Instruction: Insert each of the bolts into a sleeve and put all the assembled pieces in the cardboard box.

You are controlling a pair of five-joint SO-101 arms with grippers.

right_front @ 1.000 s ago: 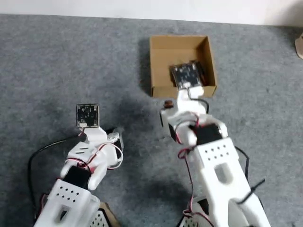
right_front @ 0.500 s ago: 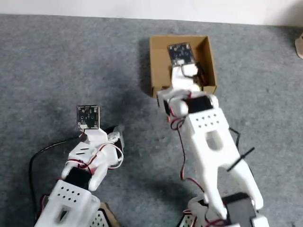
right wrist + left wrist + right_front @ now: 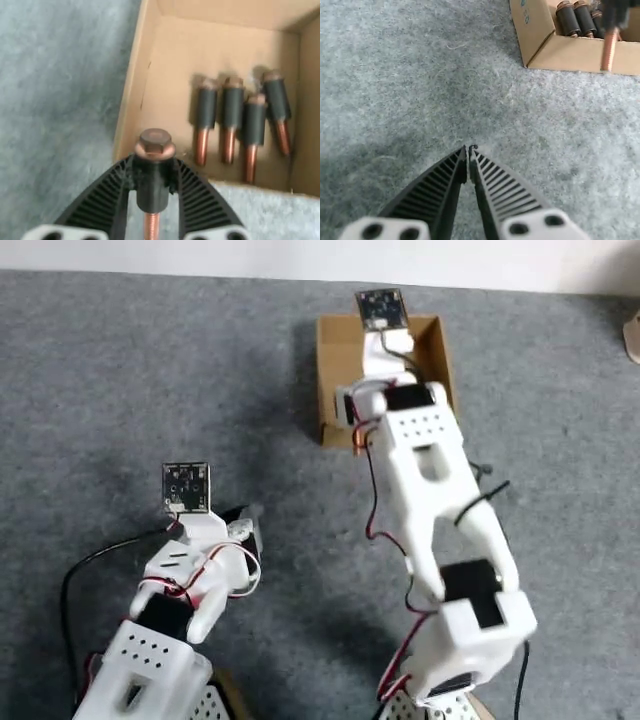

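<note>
Bolt-in-sleeve (image 3: 155, 146) tip cut off, clamped in right fingers (image 3: 196, 196) above cardboard box (image 3: 134, 82); four assembled pieces (image 3: 233, 117) inside; left fingers (image 3: 445, 181) pinched together, empty.

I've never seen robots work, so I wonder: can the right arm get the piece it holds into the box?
Probably yes. The right claw grips the sleeve with its bolt just above the box's near edge. The box is open on top, and the four pieces inside leave room beside them.
</note>
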